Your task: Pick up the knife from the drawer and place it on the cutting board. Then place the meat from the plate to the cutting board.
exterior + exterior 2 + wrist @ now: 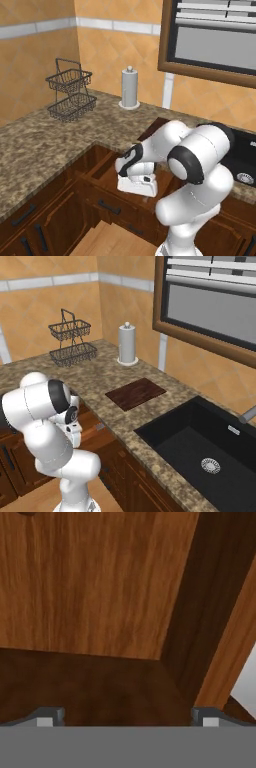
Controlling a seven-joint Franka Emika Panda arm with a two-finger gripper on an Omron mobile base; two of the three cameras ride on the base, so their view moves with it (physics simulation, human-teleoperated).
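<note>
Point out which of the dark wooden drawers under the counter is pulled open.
The wide, shallow reddish-brown wooden drawer at the counter corner, pulled out with its plain wood floor exposed beneath the white arm's hand. The narrower drawers with black bar handles below it sit shut.

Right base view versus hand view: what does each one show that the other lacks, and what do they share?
Right base view alone: the cutting board lying bare on the granite counter, the black sink, the paper towel holder and the wire basket rack.

Hand view alone: the drawer's plain wood floor and a dark inner corner, seen close, with the gripper and its fingertips set wide apart.

Shared: the open drawer, into which the arm reaches. I cannot make out the knife in either.
</note>
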